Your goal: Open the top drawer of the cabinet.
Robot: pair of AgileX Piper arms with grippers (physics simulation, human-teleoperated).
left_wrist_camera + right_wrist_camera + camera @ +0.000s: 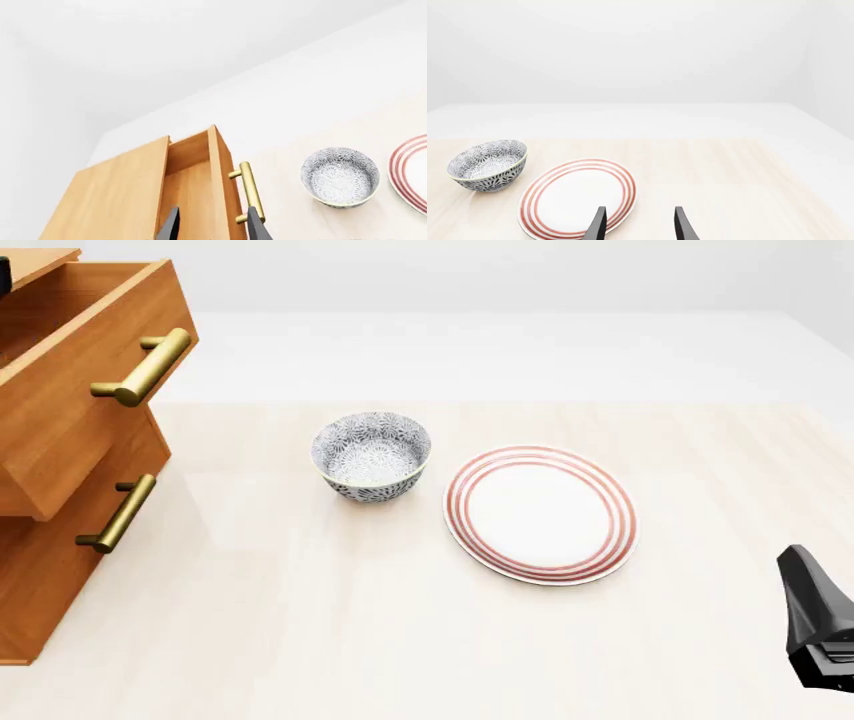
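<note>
1. While the top drawer (80, 390) juts from the cabinet (54, 570) at the front view's upper left, my left gripper (212, 225) stands parted, grasping nothing.
2. Risk, as I judge it — a careless retreat could clip the brass handle (144, 366) and nudge the drawer back.
3. Bowl (372, 455) and plate (541, 512) sit centre frame, blocking nothing; my right gripper (639, 224) is spread too — empty.

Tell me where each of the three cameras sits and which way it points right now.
Front: fixed above the arms' side, looking forward and down on cabinet, bowl, plate; right gripper at the edge.
Left wrist: behind left gripper, facing the pulled-out top drawer.
Right wrist: behind right gripper, over the plate.
All views share the bowl.
</note>
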